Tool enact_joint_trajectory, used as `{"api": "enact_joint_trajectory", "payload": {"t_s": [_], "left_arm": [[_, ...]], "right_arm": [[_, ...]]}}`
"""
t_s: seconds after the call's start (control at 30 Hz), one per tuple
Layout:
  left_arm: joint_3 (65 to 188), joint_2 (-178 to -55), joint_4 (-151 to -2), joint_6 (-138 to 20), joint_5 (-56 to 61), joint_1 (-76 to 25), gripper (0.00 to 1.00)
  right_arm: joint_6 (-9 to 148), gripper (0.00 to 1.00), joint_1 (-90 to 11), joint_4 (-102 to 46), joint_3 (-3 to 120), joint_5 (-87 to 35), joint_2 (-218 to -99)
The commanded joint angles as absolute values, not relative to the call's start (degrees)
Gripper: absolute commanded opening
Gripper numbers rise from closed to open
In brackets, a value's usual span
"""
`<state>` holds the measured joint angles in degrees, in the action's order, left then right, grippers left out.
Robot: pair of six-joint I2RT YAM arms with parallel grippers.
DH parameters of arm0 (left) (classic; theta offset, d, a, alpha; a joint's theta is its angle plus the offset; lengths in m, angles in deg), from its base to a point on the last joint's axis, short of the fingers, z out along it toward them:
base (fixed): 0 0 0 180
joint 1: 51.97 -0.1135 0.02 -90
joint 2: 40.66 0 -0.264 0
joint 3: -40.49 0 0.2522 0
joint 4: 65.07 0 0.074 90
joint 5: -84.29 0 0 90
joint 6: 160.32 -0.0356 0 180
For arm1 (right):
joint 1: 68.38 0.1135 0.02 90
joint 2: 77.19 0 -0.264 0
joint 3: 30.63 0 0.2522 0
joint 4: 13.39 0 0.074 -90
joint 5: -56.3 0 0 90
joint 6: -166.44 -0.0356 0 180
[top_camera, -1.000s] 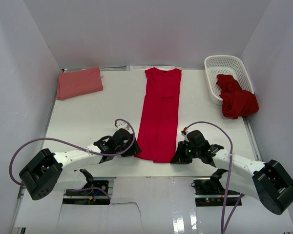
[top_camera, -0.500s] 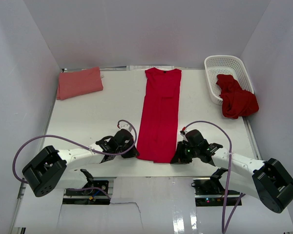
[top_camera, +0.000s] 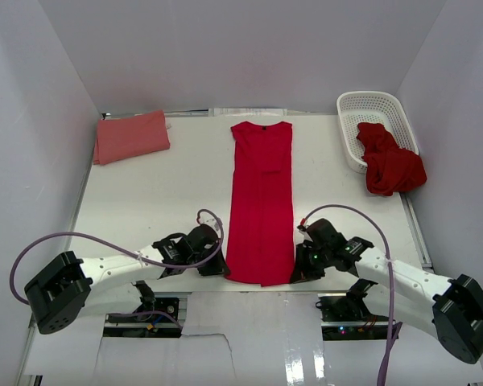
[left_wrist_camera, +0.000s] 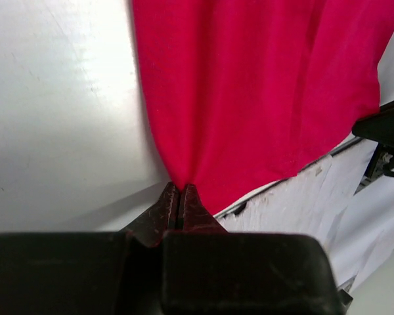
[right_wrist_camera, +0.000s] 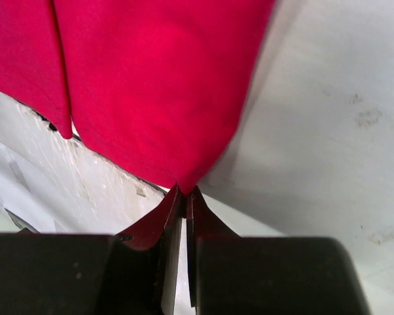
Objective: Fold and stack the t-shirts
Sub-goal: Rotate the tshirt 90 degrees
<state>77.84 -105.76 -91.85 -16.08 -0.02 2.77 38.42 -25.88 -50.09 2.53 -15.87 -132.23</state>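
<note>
Cloth is on the move. The long red shirt (top_camera: 262,201) lies as a thin strip down the middle of the table (top_camera: 161,193). It now sits a bit nearer to the arms than it did a moment ago. Its neck end has slid away from the far edge, and its bottom end reaches the near edge. The left gripper (left_wrist_camera: 179,194) was about half open a second ago. Now it is pressed tight on the near left corner of the shirt, with red cloth pinched between its two tips. The right gripper (right_wrist_camera: 185,192) pinches the near right corner the same way, and it was already tight before. So both arms hold the bottom end, one corner each, and they are dragging the shirt toward themselves. I think this is to pull it flat and straight before the next fold, where the bottom end would go up and over toward the neck. The shirt is only folded the long way, so it is not done yet. A folded pink shirt (top_camera: 131,135) waits at the far left corner, likely the start of the stack. A crumpled red shirt (top_camera: 390,165) spills out of the white basket (top_camera: 370,104) at the far right, not folded yet.
</note>
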Motion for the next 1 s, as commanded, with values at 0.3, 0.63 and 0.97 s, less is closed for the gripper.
{"api": "enact_joint_trajectory", "payload": {"t_s": [0.3,0.63,0.97], "left_arm": [[81.3,-105.4,-94.7,-11.3,1.7,7.1,0.0],[82.7,-103.8,-94.9,-10.3,1.8,7.2,0.0],[81.8,-105.0,-94.8,-9.8,1.7,7.7,0.0]], "right_arm": [[39.8,0.08,-25.6,-56.2,7.6,-15.3,-129.9],[41.4,0.29,-25.6,-54.3,11.2,-13.0,-134.0],[39.9,0.75,-25.6,-57.6,7.5,-14.3,-129.4]]}}
